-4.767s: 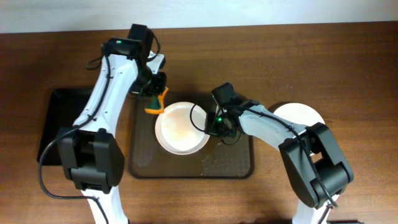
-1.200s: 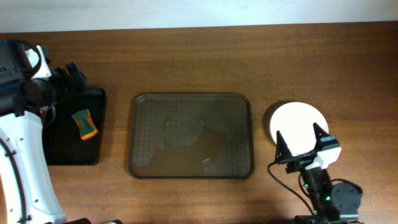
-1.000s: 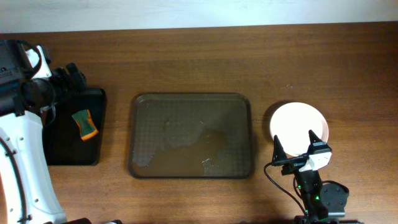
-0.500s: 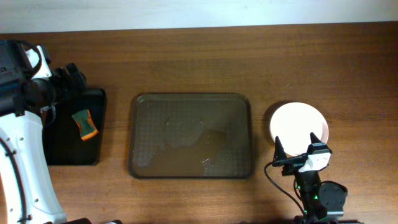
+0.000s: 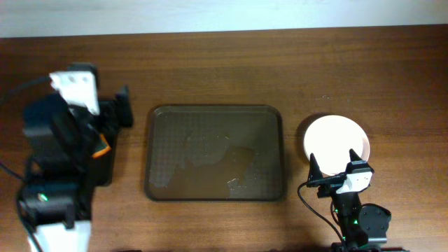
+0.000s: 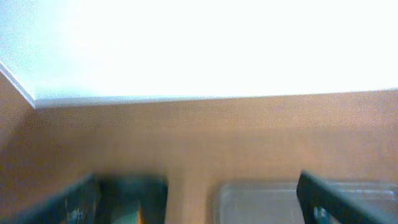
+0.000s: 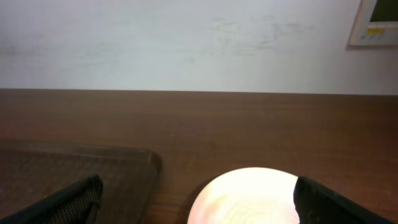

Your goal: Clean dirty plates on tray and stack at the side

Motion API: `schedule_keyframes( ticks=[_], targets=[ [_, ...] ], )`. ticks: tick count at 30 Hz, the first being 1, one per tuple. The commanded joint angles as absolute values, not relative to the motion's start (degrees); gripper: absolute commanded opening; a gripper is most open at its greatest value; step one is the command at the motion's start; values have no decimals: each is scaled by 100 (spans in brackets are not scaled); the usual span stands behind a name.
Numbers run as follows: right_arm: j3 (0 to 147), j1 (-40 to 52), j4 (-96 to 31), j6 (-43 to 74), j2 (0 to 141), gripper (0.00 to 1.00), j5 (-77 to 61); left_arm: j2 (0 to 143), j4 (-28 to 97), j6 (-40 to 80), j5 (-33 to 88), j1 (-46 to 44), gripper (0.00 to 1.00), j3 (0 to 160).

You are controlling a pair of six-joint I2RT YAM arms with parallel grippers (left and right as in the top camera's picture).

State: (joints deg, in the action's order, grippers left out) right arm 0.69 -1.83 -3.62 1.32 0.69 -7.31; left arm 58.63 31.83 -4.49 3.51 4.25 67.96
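Right of the bare dark brown rectangular tray (image 5: 214,152), white round plates (image 5: 334,136) sit, apparently stacked; left fingers (image 6: 339,196) and right fingers (image 5: 313,166) gape wide, empty. Task seems finished; only parking remains.

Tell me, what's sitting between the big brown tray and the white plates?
Nothing: only a strip of bare wooden table separates the tray and the plates, as the overhead view shows.
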Motion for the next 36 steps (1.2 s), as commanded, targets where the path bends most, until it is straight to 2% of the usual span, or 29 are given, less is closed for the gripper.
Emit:
schedule_keyframes(
  ticks=[1,5,8,13,16,36],
  targets=[
    [32,-152,-386,128,21,98,-683,4407,1422,-849,322,21,100,4283],
    [32,-152,-386,128,21,98,-685,2342,-80,-993,322,-12,100,1638],
    [32,-152,-386,128,21,98,-683,1020,-213,-1382,322,-12,100,663],
    [32,-152,-386,128,21,98,-685,69,99,-1769,322,-10,100,167],
    [32,-152,-386,128,21,98,-683,25,460,-1852,320,23,100,47],
    [32,-152,-386,128,21,98,-683,30,445,-1855,322,117,100,49]
  ],
)
